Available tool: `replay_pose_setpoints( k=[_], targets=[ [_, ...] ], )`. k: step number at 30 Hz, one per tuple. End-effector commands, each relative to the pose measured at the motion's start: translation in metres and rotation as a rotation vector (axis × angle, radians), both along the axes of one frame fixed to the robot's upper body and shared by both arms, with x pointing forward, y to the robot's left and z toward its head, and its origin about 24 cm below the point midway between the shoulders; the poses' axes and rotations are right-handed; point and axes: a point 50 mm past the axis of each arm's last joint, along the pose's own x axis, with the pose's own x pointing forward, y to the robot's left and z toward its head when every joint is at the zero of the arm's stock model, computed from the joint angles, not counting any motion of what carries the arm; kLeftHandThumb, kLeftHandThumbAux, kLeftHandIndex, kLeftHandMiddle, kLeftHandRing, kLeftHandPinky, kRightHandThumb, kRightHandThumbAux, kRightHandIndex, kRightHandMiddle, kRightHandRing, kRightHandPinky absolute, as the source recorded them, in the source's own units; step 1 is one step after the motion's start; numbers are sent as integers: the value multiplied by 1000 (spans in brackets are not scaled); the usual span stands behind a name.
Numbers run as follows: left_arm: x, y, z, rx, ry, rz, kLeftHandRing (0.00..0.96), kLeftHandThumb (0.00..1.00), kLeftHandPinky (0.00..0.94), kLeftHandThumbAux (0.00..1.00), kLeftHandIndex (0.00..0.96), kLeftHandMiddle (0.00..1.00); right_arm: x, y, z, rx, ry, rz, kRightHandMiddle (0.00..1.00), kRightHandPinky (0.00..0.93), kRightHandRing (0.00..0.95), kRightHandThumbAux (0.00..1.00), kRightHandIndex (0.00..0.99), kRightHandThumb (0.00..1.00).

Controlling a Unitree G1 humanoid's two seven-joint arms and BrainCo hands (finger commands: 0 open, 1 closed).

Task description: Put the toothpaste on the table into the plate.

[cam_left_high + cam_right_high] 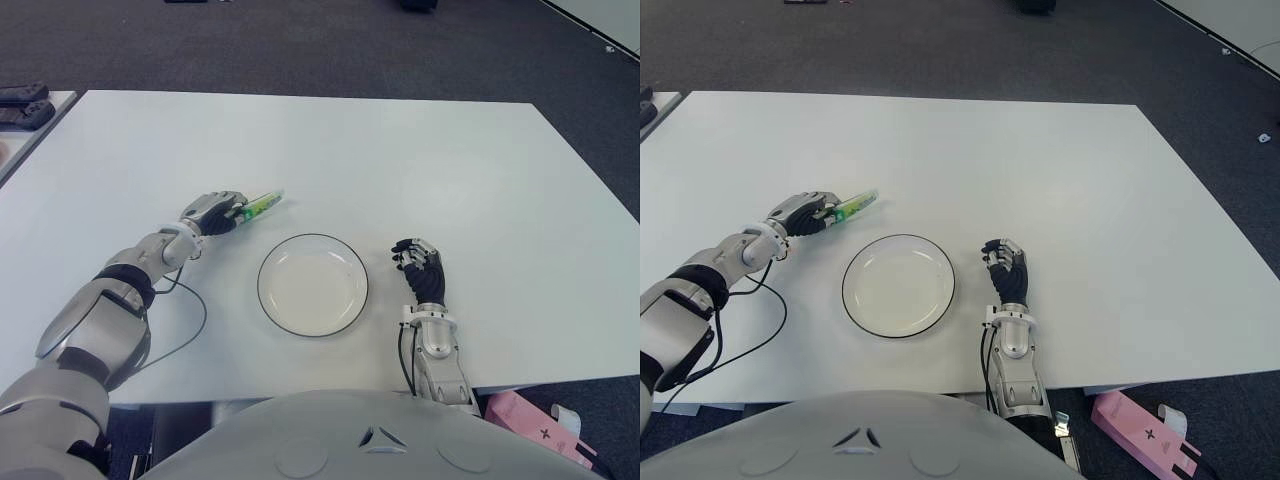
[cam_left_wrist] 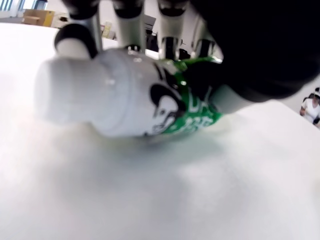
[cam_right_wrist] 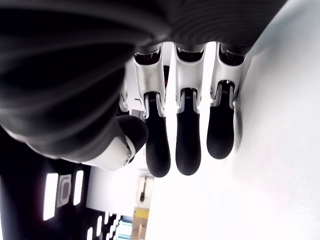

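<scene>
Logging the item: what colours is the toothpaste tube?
Toothpaste tube: white cap end, green body with black print, clearest in the left wrist view.

Bare table (image 1: 330,150) between left hand (image 1: 213,212) and plate (image 1: 312,284); right hand (image 1: 420,270) beside plate's right.

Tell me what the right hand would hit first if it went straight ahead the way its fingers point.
Probably nothing: the right hand, right of the plate, points away from the robot over bare table. The left hand grips the toothpaste well off that line.
</scene>
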Motion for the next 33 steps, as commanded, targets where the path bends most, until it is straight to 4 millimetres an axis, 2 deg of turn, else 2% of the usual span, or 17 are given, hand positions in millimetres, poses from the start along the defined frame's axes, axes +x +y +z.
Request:
replay_pose_setpoints(
  k=[1, 4, 18, 24, 31, 33],
  targets=[
    [-25, -1, -22, -65, 131, 6, 844, 731, 849, 700, 442, 851, -3, 1, -6, -3, 37, -1, 501, 520, 501, 729, 430, 712],
    [-23, -1, -15, -136, 92, 27, 856, 732, 867, 701, 442, 863, -3, 1, -6, -1, 35, -1, 499, 519, 500, 729, 430, 712],
    [-32, -3, -5, -387, -9, 177, 864, 732, 863, 702, 441, 874, -1, 2, -6, 0, 43, 5, 501, 523, 505, 729, 430, 711],
    [-37, -18, 23, -482, -164, 171, 876, 733, 884, 702, 441, 879, 0, 2, -8, 1, 49, 10, 499, 505, 497, 729, 430, 711],
    [-41, -23, 35, -543, -238, 177, 885, 733, 885, 702, 441, 879, 0, 2, -8, 1, 52, 8, 497, 497, 488, 729, 430, 710],
    [-44, -29, 45, -577, -270, 151, 886, 733, 884, 702, 441, 878, 0, 2, -9, -2, 54, 9, 497, 496, 487, 729, 430, 710]
  ],
)
